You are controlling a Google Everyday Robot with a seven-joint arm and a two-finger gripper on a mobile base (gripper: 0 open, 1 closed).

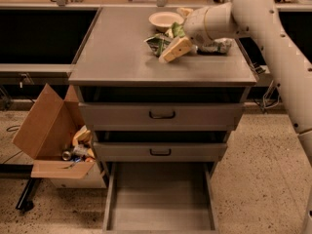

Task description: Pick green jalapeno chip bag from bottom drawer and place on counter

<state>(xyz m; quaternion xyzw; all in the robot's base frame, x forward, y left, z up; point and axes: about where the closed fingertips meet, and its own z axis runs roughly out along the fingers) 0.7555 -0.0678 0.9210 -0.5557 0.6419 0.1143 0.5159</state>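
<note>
The green jalapeno chip bag lies crumpled on the grey counter, right of its middle. My gripper is low over the counter, just right of the bag. Its tan fingers are spread apart, and the nearer one rests against the bag's right edge. The gripper is open and the bag's weight is on the counter. The bottom drawer is pulled out at floor level and its floor is bare.
A pale bowl stands on the counter behind the bag. A crinkled packet lies under my arm at the counter's right. Two upper drawers are slightly open. An open cardboard box of items sits on the floor, left.
</note>
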